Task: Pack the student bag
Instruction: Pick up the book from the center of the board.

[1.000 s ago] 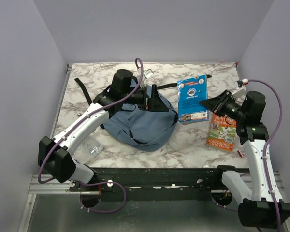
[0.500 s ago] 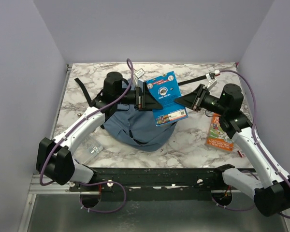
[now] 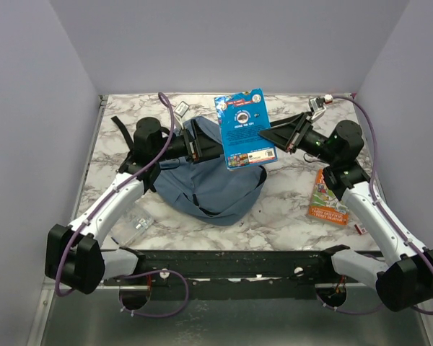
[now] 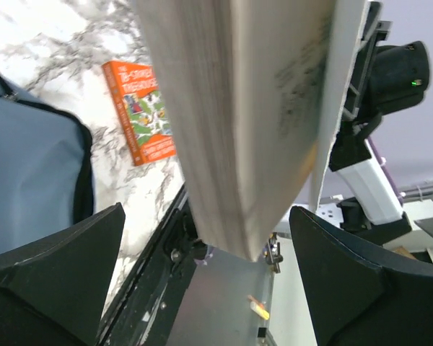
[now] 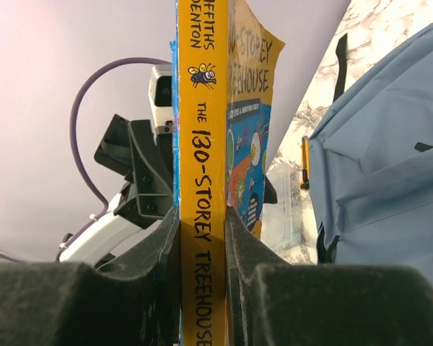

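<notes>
On the marble table point(image 3: 289, 216) the bag point(image 3: 213, 189) slumps at centre, right gripper point(image 3: 276, 137) clamped on the spine of a blue book point(image 3: 244, 130) at its 1 o'clock, left gripper point(image 3: 206, 148) spread wide at 11, so the book may snag the limp opening.

I see a blue paperback point(image 3: 244, 130) standing up in the air over the marble table point(image 3: 289, 216), tilted a little, and from my right wrist its yellow spine reads "The 130-Storey Treehouse". An orange paperback point(image 3: 329, 196) lies flat on the table's right side near the edge, well apart from the blue one, and a small clear plastic packet point(image 3: 138, 227) lies near the left front corner. Plain pale lilac walls point(image 3: 224, 43) close the table in on three sides, and a black rail point(image 3: 231, 263) runs along its near edge.
</notes>
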{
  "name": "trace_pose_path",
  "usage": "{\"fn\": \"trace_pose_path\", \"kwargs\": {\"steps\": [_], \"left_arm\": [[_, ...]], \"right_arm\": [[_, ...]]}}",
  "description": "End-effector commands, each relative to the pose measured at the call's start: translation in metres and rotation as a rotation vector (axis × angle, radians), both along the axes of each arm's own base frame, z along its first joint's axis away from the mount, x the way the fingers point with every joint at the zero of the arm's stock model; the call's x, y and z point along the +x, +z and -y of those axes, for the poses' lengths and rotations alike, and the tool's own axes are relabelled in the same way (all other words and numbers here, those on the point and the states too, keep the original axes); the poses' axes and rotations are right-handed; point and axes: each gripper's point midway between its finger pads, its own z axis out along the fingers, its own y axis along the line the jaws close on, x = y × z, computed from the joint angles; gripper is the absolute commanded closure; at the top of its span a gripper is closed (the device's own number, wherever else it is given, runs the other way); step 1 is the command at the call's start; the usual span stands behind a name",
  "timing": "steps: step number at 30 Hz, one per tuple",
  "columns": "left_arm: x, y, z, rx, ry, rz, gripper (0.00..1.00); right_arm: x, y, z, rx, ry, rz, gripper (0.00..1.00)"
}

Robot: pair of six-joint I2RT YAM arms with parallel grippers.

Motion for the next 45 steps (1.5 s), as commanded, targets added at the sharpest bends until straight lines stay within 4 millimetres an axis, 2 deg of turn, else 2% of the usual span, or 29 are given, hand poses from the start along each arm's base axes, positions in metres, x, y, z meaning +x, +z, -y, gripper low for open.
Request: {"fn": "trace_pose_path", "kwargs": {"steps": [1, 4, 6, 11, 18, 24, 26, 29, 30, 32, 35, 40, 41, 45], "left_arm": [[-0.013, 0.033, -0.002, -0.097, -0.045, 0.127, 0.03], [-0.004, 0.031, -0.021, -0.104, 0.105, 0.149, 0.02], [-0.001, 0.035, -0.027, -0.109, 0.131, 0.168, 0.02], [0.0, 0.038, -0.02, -0.126, 0.063, 0.146, 0.02], [0.006, 0.031, -0.011, -0.123, -0.006, 0.083, 0.02], [0.003, 0.038, -0.009, -0.133, -0.054, 0.118, 0.02], [0.002, 0.039, -0.008, -0.143, -0.068, 0.113, 0.07], [-0.001, 0.041, -0.006, -0.179, -0.107, 0.094, 0.36], [-0.002, 0.041, -0.005, -0.194, -0.118, 0.081, 0.4], [-0.003, 0.043, -0.005, -0.225, -0.137, 0.071, 0.42], [-0.003, 0.042, -0.004, -0.244, -0.149, 0.054, 0.33], [-0.005, 0.045, -0.004, -0.254, -0.16, 0.058, 0.32], [-0.006, 0.046, -0.004, -0.257, -0.161, 0.062, 0.35], [-0.005, 0.047, -0.007, -0.274, -0.14, 0.06, 0.58]], "right_arm": [[0.0, 0.027, 0.002, 0.011, -0.022, 0.102, 1.0], [0.009, 0.016, 0.006, -0.028, -0.072, 0.077, 1.0], [0.01, 0.015, 0.004, -0.036, -0.062, 0.075, 1.0], [0.007, 0.023, -0.006, -0.028, -0.033, 0.09, 1.0], [-0.001, 0.038, -0.017, 0.05, 0.036, 0.097, 1.0], [-0.007, 0.044, -0.024, 0.096, 0.087, 0.11, 1.0], [-0.008, 0.046, -0.026, 0.112, 0.101, 0.108, 1.0], [-0.01, 0.046, -0.026, 0.132, 0.114, 0.106, 1.0], [-0.011, 0.046, -0.027, 0.137, 0.119, 0.107, 1.0], [-0.012, 0.044, -0.028, 0.151, 0.128, 0.104, 1.0], [-0.013, 0.042, -0.031, 0.163, 0.141, 0.106, 1.0], [-0.013, 0.036, -0.037, 0.161, 0.157, 0.1, 1.0], [-0.012, 0.033, -0.038, 0.149, 0.156, 0.097, 1.0], [-0.002, 0.015, -0.04, 0.04, 0.119, 0.068, 1.0]]}}
